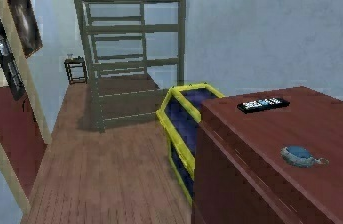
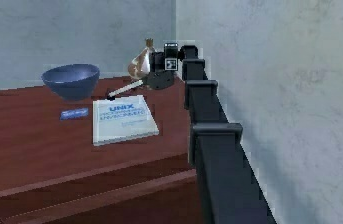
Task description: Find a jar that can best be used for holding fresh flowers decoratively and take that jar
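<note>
Reddish wooden tabletop (image 2: 29,150) bore a blue bowl (image 2: 71,78) and a book (image 2: 124,120). Near its far edge, a pale, seemingly vase-shaped jar (image 2: 138,62) showed just left of the gripper (image 2: 151,78). Whether the gripper held it couldn't be told.

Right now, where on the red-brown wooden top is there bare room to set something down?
Free: red-brown wooden top, near-left stretch, bordered by the round blue bowl, small blue card and white book. Crowded: the far corner, where a pale pink jar stands by the tool.
</note>
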